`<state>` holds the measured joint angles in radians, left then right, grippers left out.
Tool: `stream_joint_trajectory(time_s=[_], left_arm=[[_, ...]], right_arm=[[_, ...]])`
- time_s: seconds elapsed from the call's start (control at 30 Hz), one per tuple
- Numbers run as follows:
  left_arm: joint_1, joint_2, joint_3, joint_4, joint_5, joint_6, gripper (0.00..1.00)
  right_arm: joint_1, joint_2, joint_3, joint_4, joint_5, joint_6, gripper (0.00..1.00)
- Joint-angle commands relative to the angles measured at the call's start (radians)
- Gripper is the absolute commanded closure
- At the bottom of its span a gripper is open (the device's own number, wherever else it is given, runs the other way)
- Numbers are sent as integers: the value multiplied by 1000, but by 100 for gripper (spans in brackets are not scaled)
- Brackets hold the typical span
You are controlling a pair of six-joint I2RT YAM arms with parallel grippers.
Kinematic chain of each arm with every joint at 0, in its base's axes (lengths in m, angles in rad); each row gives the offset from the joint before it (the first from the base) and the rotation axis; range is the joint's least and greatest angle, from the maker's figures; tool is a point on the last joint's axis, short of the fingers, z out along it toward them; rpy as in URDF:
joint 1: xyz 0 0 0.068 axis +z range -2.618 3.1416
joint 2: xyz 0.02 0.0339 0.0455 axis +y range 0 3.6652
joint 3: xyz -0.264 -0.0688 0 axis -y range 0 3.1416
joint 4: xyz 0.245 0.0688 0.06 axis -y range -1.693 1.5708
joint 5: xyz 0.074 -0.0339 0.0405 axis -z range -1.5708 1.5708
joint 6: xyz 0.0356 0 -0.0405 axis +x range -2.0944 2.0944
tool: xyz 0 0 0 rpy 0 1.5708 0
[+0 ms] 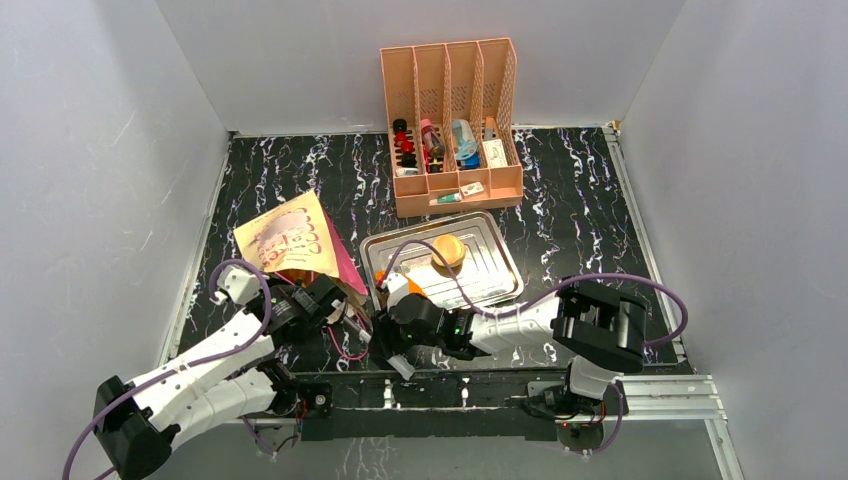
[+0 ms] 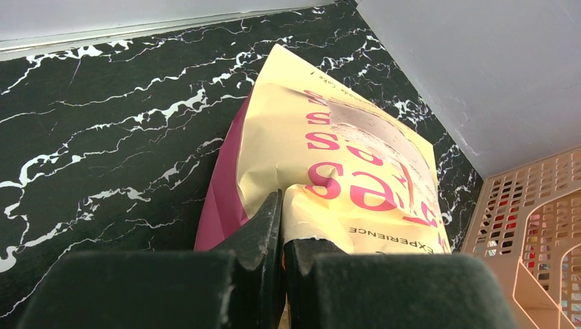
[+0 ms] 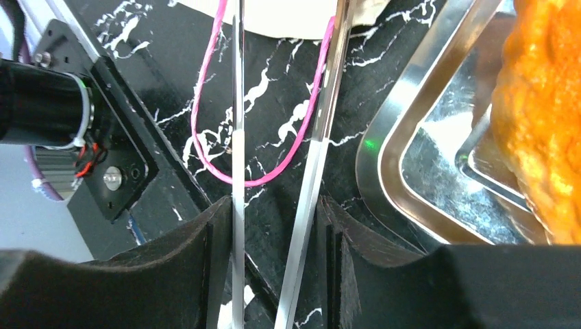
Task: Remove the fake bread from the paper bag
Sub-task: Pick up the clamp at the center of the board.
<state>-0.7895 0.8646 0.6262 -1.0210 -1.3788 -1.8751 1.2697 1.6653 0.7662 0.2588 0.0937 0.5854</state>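
Note:
The paper bag point(image 1: 290, 240) lies on its side at the left of the black marble table, cream with pink lettering point(image 2: 356, 185) and a magenta side panel. My left gripper point(image 1: 338, 300) point(image 2: 282, 226) is shut on the paper edge at its mouth. A round tan piece of fake bread point(image 1: 448, 250) sits on the steel tray point(image 1: 495, 290). In the right wrist view, orange-brown fake fried chicken lies on the tray point(image 3: 390, 151) at the right edge. My right gripper point(image 1: 378, 335) point(image 3: 274, 205) holds metal tongs point(image 3: 322, 137), whose two arms reach toward the bag's mouth.
A pink cord handle point(image 3: 260, 181) loops on the table between the tongs' arms. A peach slotted organizer point(image 1: 450, 120) with small items stands at the back, seen also in the left wrist view as the organizer point(image 2: 541, 233). Grey walls enclose three sides.

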Motion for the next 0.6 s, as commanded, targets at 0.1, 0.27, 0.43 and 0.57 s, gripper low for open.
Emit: stream_joint_trajectory(time_s=[0.1, 0.27, 0.43, 0.57], left_arm=[[-3, -28, 14, -19, 1, 9, 100], [-4, -33, 11, -14, 1, 13, 100], [-3, -37, 14, 1, 2, 31, 100], [-3, -42, 14, 11, 0, 40, 100]], right_arm=[[-24, -18, -8, 204, -100, 4, 58], [-24, -10, -4, 233, -119, 4, 58], [-21, -22, -60, 313, -84, 4, 58], [-3, -58, -103, 332, -25, 4, 58]])
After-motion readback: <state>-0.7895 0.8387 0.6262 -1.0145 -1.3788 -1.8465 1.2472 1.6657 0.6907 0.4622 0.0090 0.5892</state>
